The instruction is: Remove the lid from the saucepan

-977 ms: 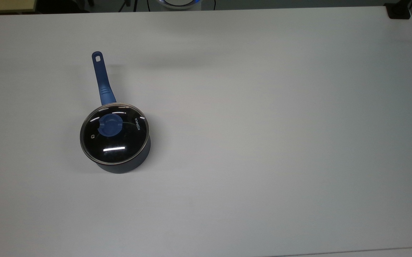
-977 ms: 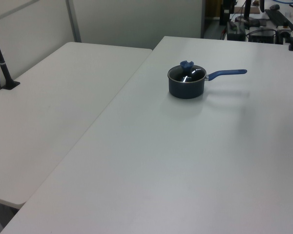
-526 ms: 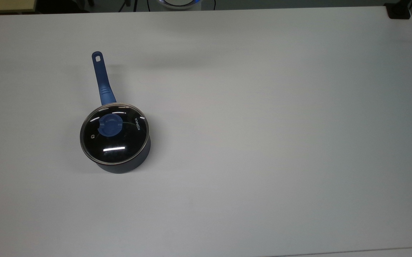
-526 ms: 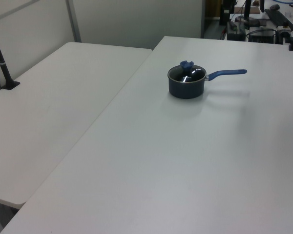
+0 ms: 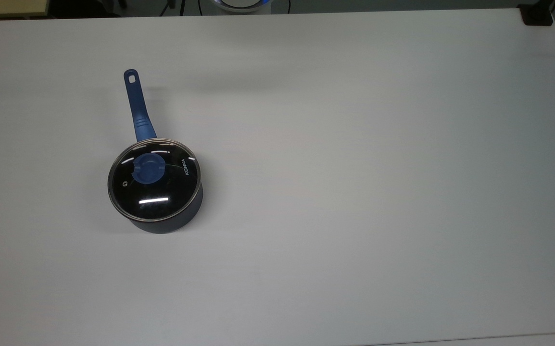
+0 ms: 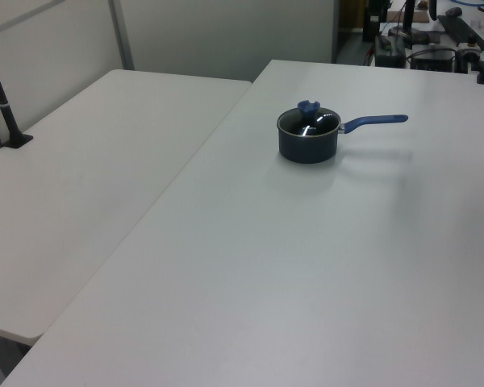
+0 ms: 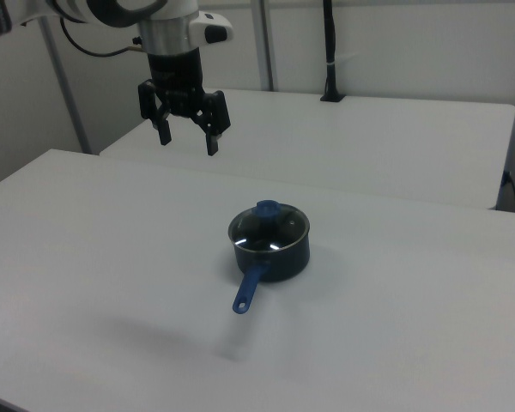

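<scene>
Upper left of the right view: your pincer (image 7: 187,133), fingers spread, nothing held, high above the bench (image 7: 395,326). Frame centre, down-right of it: saucepan (image 7: 271,253), lid (image 7: 269,226) seated, knob (image 7: 267,209) upward, handle (image 7: 249,289) pointing toward the lower edge.

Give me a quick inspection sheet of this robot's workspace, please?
Surface: white table, bare around the pot.
Job's things: lid seated on the saucepan; blue knob up; handle points to the top view's top.
Clutter: nothing seen.
End effector: gripper open, raised off the table, apart from the pot.
Cables: dark cables beyond the table's far edge.
Surroundings: second white table alongside; black post on it.
</scene>
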